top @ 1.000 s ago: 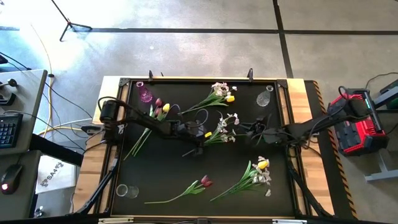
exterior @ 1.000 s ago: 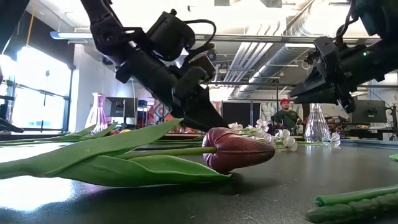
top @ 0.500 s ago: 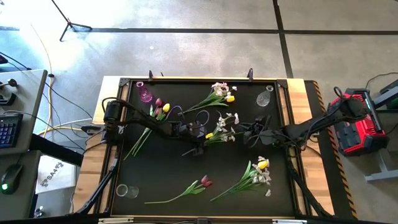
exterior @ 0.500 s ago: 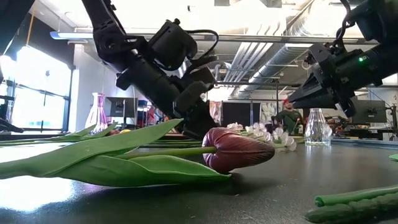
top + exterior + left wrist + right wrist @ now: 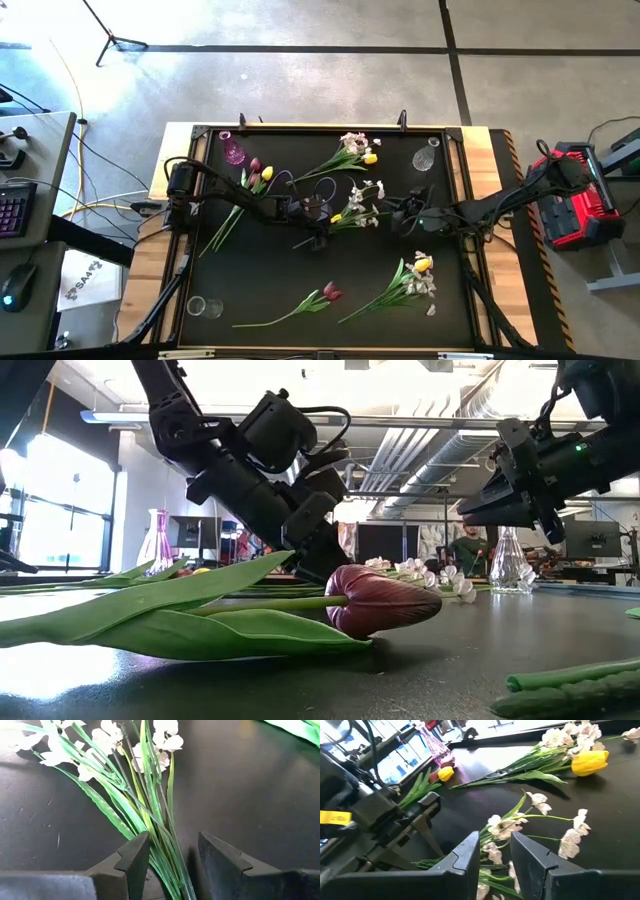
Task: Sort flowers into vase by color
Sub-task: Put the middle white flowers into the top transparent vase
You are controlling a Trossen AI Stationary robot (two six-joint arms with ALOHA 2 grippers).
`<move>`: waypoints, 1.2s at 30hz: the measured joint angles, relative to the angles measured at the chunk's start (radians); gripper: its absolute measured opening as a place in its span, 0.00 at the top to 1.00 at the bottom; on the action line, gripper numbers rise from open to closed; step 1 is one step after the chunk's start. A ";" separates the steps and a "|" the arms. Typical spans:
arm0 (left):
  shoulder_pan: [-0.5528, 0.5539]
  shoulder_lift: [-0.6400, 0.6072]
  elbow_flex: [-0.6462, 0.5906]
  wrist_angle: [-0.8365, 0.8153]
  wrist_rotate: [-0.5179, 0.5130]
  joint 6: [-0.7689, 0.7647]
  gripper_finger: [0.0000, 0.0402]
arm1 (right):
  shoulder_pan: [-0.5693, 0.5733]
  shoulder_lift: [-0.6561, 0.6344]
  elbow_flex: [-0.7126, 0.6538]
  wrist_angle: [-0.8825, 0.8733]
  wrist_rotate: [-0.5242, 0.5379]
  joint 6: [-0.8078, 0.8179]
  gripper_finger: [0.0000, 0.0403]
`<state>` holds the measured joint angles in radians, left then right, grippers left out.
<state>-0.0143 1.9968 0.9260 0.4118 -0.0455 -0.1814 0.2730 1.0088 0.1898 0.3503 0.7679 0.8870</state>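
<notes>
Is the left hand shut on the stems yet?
No, open: the left hand straddles the white spray's stems, with a gap only at the right finger.

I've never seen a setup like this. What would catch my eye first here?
Probably the two dark arms meeting at the middle of the black table, both at one bunch of pale blossoms. The left gripper has its fingers open astride the bunch's green stems, while the right gripper hovers over the blossoms with its fingers apart. Nearest the low camera lies a dark red tulip.
</notes>
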 joint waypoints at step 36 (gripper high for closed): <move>0.002 -0.256 -0.019 0.005 -0.276 0.082 0.99 | 0.091 -0.005 0.000 0.605 -0.242 -0.446 0.76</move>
<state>-0.0119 1.7413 0.9068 0.4171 -0.3214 -0.0998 0.3641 1.0034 0.1902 0.9554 0.5263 0.4409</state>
